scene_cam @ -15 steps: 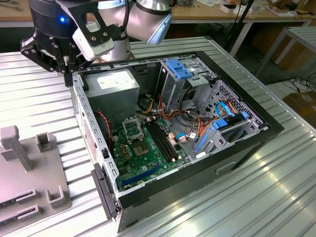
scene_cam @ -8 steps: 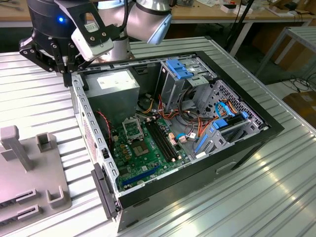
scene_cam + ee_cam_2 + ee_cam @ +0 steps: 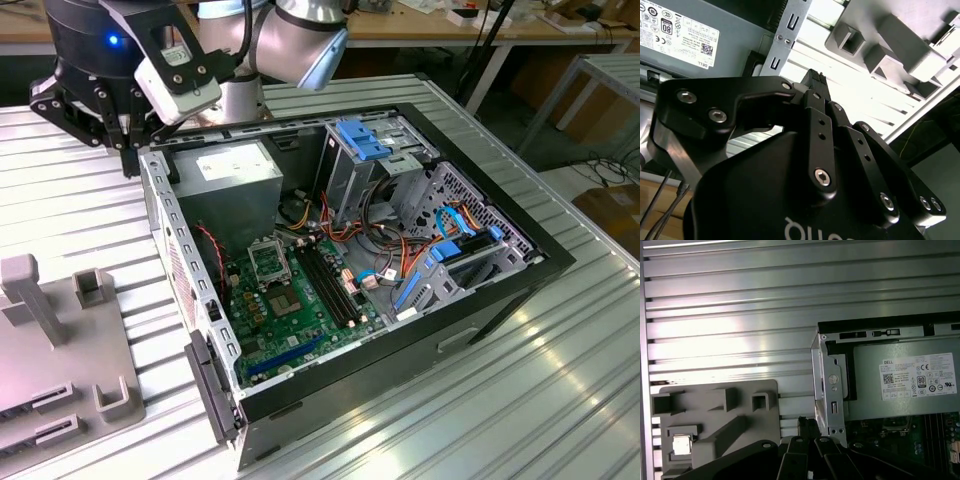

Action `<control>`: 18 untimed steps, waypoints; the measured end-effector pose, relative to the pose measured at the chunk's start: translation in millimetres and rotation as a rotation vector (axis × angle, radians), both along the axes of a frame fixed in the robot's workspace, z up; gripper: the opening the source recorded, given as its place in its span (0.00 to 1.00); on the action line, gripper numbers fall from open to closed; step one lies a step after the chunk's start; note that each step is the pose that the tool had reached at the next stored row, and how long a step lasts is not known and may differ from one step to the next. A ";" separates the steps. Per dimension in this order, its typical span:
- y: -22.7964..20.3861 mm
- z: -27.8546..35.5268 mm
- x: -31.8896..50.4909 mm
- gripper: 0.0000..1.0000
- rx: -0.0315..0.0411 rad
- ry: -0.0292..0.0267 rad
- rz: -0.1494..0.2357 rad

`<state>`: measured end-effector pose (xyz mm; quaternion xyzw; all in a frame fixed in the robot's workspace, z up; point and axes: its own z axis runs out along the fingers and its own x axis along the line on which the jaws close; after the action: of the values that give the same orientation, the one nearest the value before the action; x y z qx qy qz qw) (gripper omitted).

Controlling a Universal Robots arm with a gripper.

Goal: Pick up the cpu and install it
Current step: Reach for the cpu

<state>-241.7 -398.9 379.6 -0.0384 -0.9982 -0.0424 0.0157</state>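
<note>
The cpu (image 3: 682, 445), a small flat square with a shiny grey top, lies in a recess of a grey holder block (image 3: 715, 415) on the ribbed metal table. In the first wrist view my gripper (image 3: 809, 426) hangs between that block and the corner of the open computer case, well apart from the cpu. In the exterior view the gripper (image 3: 127, 160) hovers above the case's back corner on that view's left. Its black fingers (image 3: 816, 107) meet at the tip with nothing between them. The green motherboard (image 3: 300, 320) lies inside the case, with the silver socket frame (image 3: 268, 262) near its back.
A grey power supply (image 3: 232, 175) fills the case's back corner by the gripper. Drive cages with blue tabs (image 3: 362, 140) and loose cables (image 3: 400, 250) crowd the far side. Black memory slots (image 3: 330, 285) run beside the socket. The grey holder block (image 3: 60, 350) sits at the exterior view's left.
</note>
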 end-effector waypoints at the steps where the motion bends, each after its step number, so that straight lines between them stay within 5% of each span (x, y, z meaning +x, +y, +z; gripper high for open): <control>1: 0.0 0.0 -0.9 0.11 0.0000 0.0000 0.000; 12: -1.7 -0.1 -16.3 0.11 0.0000 -0.0001 0.000; 18: -9.6 -0.9 -29.2 0.11 0.0000 -0.0028 0.000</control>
<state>-270.9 -408.4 378.7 -0.0383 -0.9983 -0.0425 0.0143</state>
